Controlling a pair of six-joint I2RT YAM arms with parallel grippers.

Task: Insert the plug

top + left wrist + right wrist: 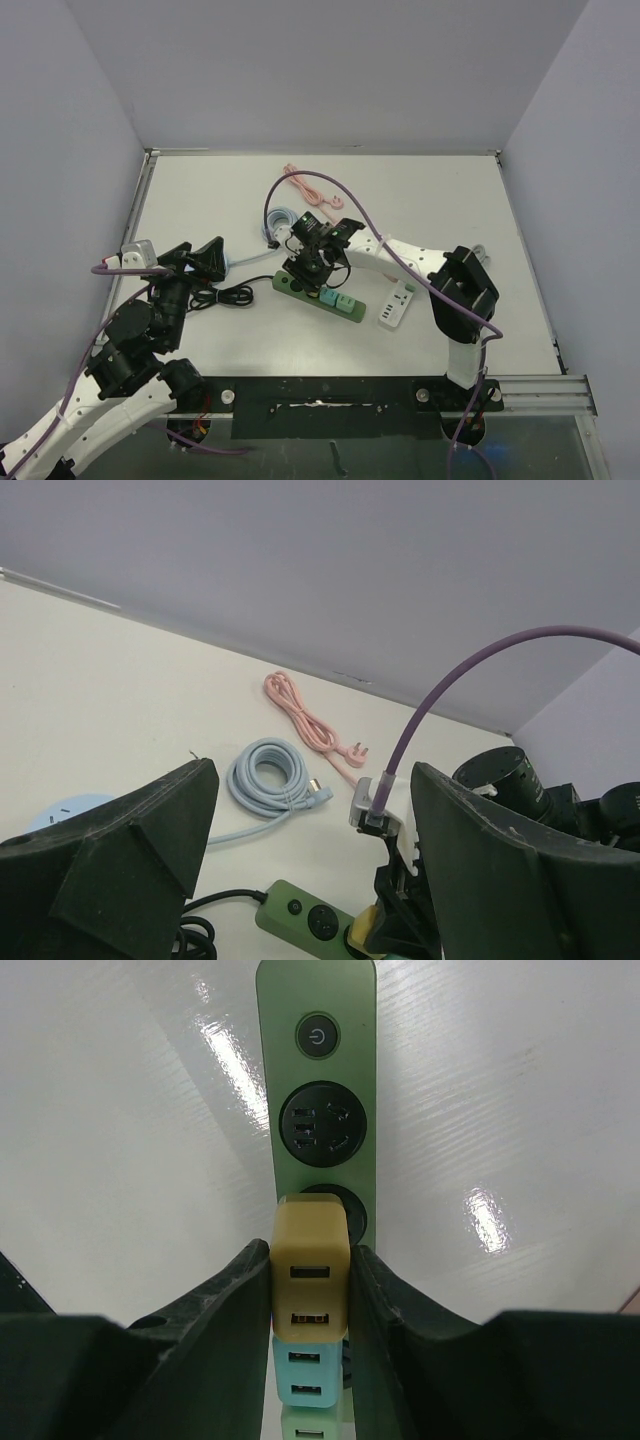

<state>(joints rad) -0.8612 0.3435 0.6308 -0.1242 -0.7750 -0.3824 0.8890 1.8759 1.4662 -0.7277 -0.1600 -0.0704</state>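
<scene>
A green power strip (318, 296) lies mid-table, also in the right wrist view (318, 1080) and the left wrist view (310, 916). My right gripper (311, 1280) is shut on a yellow USB plug (312, 1265), holding it over the strip's second round socket (352, 1210). A teal plug (308, 1370) and a green plug sit in the strip to the right of it. The first socket (320, 1125) is bare, beside the power button (318, 1035). My left gripper (310, 860) is open and empty, left of the strip. In the top view the right gripper (312, 262) stands over the strip's left end.
A coiled light-blue cable (268, 777) and a pink cable (305, 720) lie behind the strip. The strip's black cord (232, 296) runs left toward my left arm. A white charger (396, 304) lies right of the strip. Walls enclose the table's back and sides.
</scene>
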